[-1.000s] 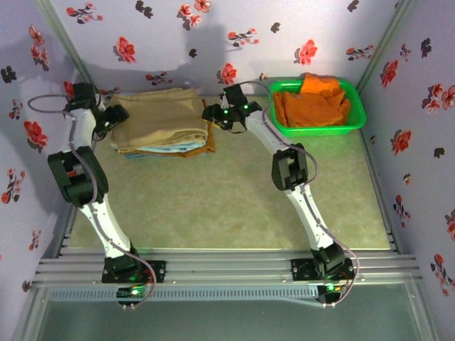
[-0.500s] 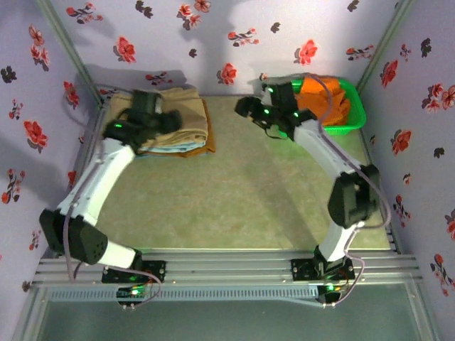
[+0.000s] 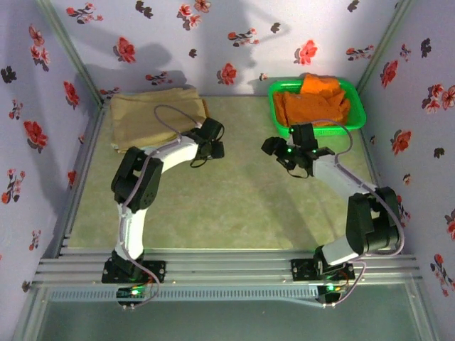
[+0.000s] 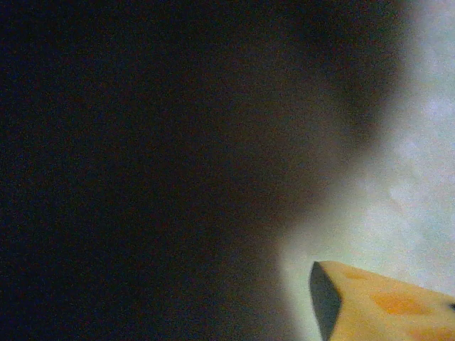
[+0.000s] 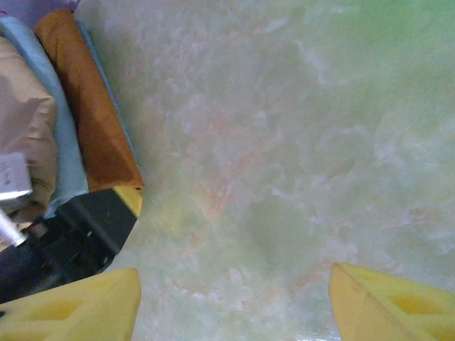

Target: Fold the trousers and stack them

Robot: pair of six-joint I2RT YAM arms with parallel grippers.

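Floral walls [image 3: 213, 35] surround the table [image 3: 234, 206]; the trousers [image 3: 153, 117] lie folded flat on it. Only the right arm has pulled away from the trousers. The left gripper [image 3: 213, 145] sits just right of them, its opening unclear. The right gripper [image 5: 234, 302] is farther right, spread and empty. Stacking seems done.

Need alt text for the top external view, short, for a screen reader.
The folded tan trousers lie at the table's far left, with the left gripper beside their right edge. The right gripper hovers over the table right of centre, in front of a green basket of orange garments.
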